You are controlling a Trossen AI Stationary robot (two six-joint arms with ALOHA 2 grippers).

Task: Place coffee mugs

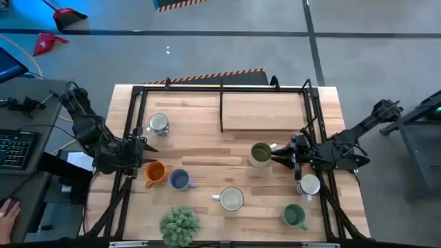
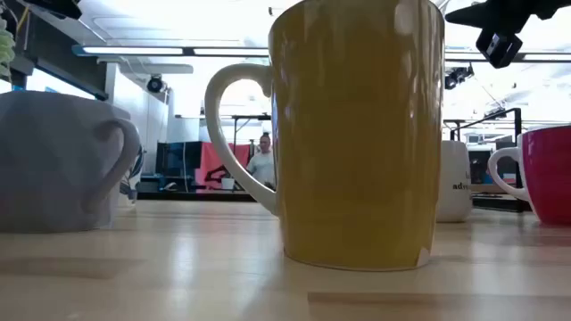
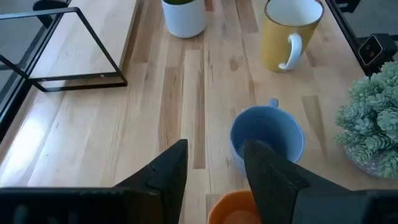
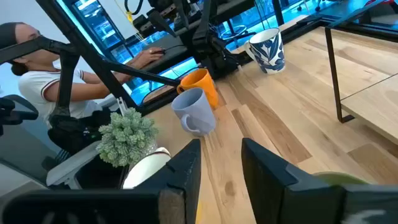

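Several coffee mugs stand on the wooden table. A patterned white one (image 1: 158,124) is at the far left. Orange (image 1: 154,172), blue-grey (image 1: 180,180) and yellow (image 1: 231,198) ones stand nearer. A mug that is olive inside (image 1: 260,154) is at centre right, and a dark green one (image 1: 295,215) is at the near right. A magenta mug (image 2: 549,174) shows in the low view. My left gripper (image 3: 214,171) hangs open just behind the orange mug (image 3: 233,210), with bare wood in its gap. My right gripper (image 4: 221,168) is part open in the air, higher than the olive mug's rim (image 4: 348,180), the mug outside its gap. My right gripper has its fingers above and clear of the olive mug's rim (image 4: 339,179), on the side facing the table's right edge. The fingers come in nearly level from the right. The mug stands upright on the table.
A bushy potted plant (image 1: 180,224) stands at the near edge. A black metal frame (image 1: 222,103) runs along the table's far half. A person (image 4: 37,62) sits at a desk beyond the left edge, one hand (image 1: 7,210) near a keyboard. Bare wood lies at the table's centre.
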